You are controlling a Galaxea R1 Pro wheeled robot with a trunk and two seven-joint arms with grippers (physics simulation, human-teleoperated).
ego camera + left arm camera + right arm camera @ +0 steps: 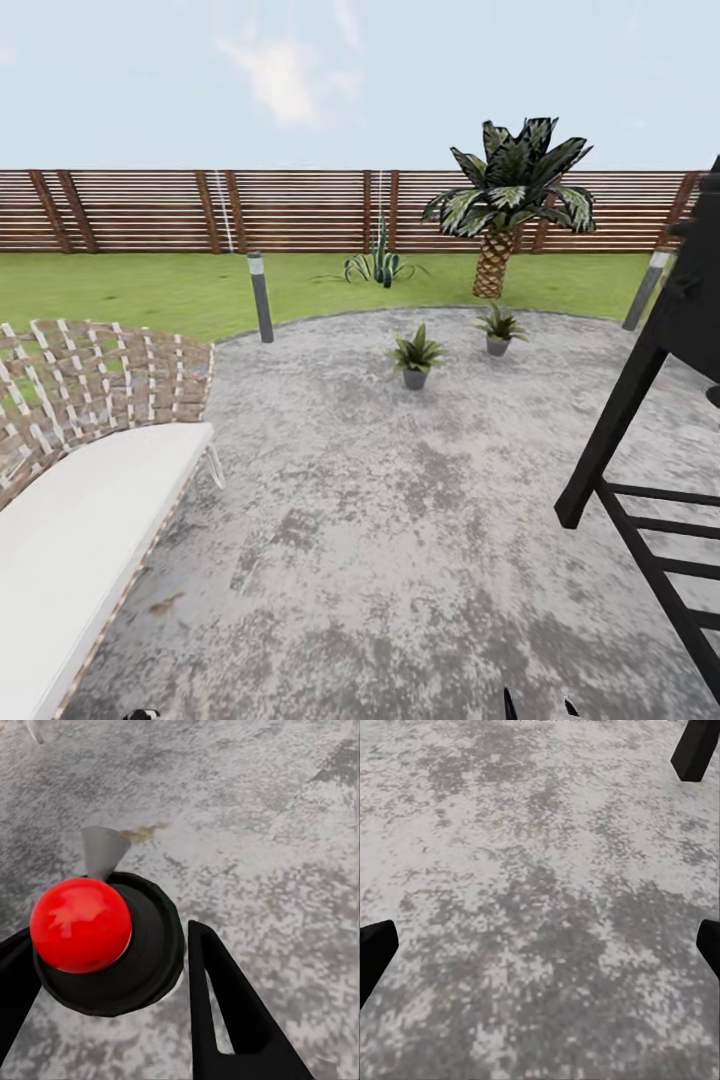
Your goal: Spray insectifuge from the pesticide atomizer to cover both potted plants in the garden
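Note:
Two potted plants, low green rosettes in small grey pots, stand on the far side of the garden's round paved patio (400, 520): one nearer (416, 357), the other a little further right (499, 328). In the left wrist view the pesticide atomizer (112, 945) is seen from above, with a dark round body, a red knob and a pale grey cone nozzle. My left gripper (105, 945) is shut on it, one black finger (225, 1012) on each side. My right gripper (544, 945) hangs wide open over bare paving. Its tips (540, 708) peek in at the head view's lower edge.
A woven chair with a white cushion (70, 520) fills the left foreground. A black slatted frame (640, 470) stands at the right. Grey bollard lamps (260, 297) (648, 285) mark the patio rim. A palm (510, 200), lawn and a brown slatted fence (200, 210) lie beyond.

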